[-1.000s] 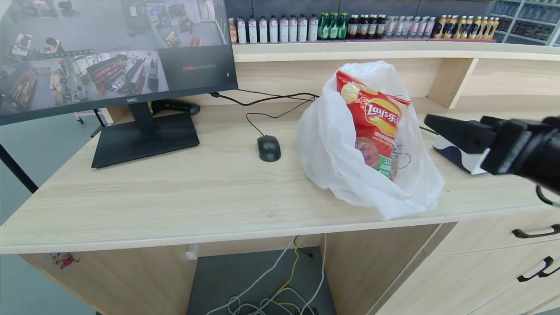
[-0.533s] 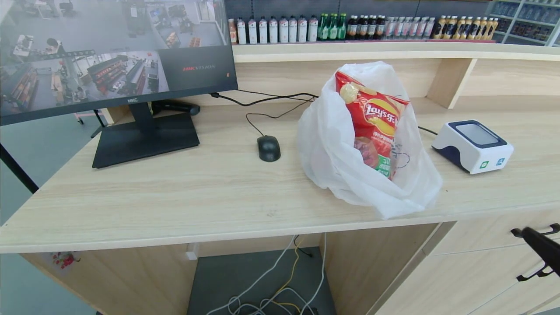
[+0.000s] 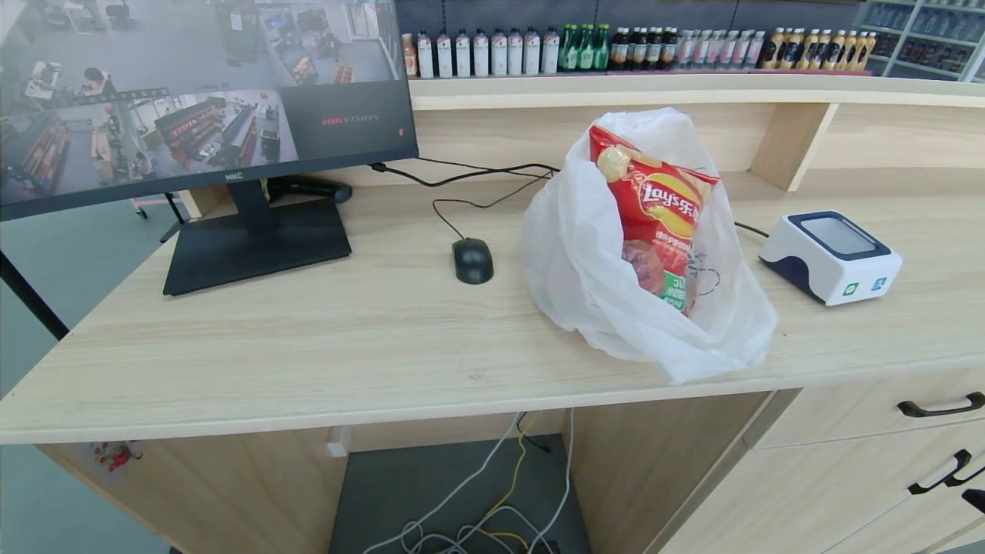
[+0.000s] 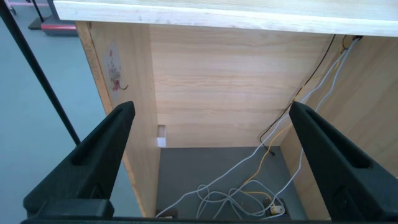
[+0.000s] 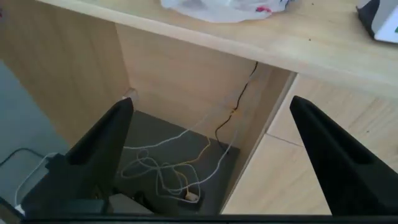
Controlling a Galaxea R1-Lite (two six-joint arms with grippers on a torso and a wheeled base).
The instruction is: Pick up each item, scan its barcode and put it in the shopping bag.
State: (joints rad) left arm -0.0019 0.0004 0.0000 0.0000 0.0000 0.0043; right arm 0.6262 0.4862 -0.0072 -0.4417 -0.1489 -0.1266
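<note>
Head view gives us, L to R, monitor (image 3: 192,92), mouse (image 3: 472,260), chips bag (image 3: 654,223) standing in shopping bag (image 3: 577,261), scanner (image 3: 831,258) on tabletop (image 3: 346,338); wrist views add left hand (image 4: 211,112) & right hand (image 5: 211,102), both spread wide, below tabletop level, over floor cables (image 4: 249,186).

I count one bag (image 3: 577,254), one chip packet (image 3: 654,223) inside it, one scanner (image 3: 831,258) right of it, one mouse (image 3: 472,260), one monitor (image 3: 192,92) left of it
</note>
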